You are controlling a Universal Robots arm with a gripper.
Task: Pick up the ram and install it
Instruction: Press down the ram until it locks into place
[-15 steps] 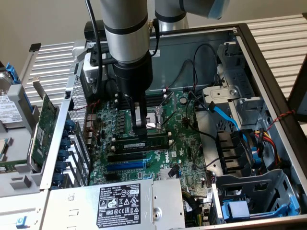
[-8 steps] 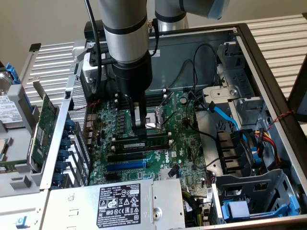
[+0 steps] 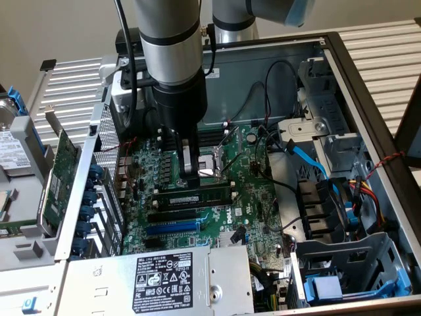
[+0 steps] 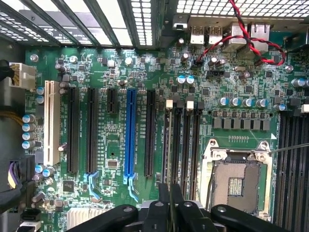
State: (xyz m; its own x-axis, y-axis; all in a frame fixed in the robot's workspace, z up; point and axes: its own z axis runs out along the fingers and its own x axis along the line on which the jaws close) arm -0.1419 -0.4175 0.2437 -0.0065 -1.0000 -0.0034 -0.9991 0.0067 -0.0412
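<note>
Arm masks the grip.
Centre of the exterior view, the arm [image 3: 171,79] covers part of the motherboard [image 3: 263,197]; whether the gripper [image 3: 191,178] clasps the ram [image 3: 210,196] cannot be told. Lower frame, the label [image 3: 164,276] print is unreadable.

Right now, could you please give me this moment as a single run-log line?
gripper: shut on ram | ram: upright on edge on motherboard, beside CPU socket | seated in slot: cannot tell

Motherboard [image 3: 263,191] open above; cables [image 3: 308,160] crowd exterior view's right.
</note>
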